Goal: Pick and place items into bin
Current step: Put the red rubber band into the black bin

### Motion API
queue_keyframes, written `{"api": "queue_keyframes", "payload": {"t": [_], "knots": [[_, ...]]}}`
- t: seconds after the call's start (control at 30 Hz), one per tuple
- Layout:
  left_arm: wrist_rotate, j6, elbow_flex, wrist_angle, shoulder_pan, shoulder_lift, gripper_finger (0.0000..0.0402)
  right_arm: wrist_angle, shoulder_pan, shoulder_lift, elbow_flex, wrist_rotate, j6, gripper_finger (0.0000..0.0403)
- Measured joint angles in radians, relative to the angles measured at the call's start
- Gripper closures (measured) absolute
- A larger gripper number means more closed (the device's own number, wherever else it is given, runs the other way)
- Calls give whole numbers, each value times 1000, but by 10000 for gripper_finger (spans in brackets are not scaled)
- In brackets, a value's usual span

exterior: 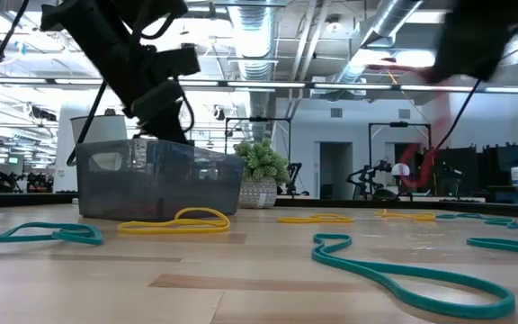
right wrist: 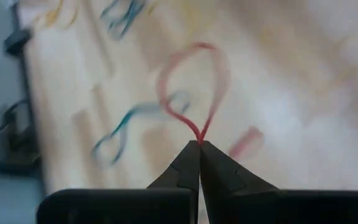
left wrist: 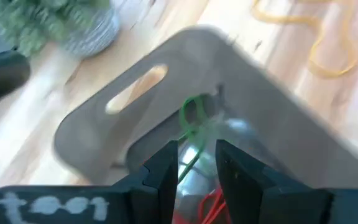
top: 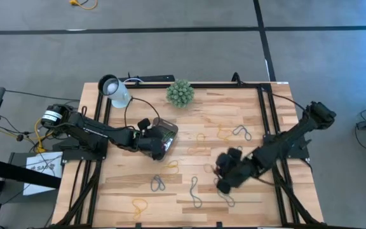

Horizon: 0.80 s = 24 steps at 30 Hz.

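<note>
Both arms are showing as dark, nearly black bodies built from chunky jointed segments. The left arm (top: 100,132) is carrying a white and silver cylindrical part with yellow cables near its base, and a thin black cable is looping beside it. The left gripper (left wrist: 196,167) is ending in two flat black fingers with stepped inner edges, and pale blurred markings are lying on the black wrist block. The right gripper (right wrist: 199,148) is having two tapered black fingers.
</note>
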Motion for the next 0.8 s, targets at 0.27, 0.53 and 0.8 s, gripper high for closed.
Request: {"api": "queue_keyframes", "payload": {"t": [0.27, 0.53, 0.8], "knots": [[130, 190, 0, 315, 0, 0, 302, 260, -244, 118, 1, 27, -393, 402], [136, 220, 0, 400, 11, 0, 302, 386, -341, 223, 1, 26, -501, 403], [173, 190, 0, 475, 21, 2, 302, 575, -380, 253, 2, 29, -601, 403]]}}
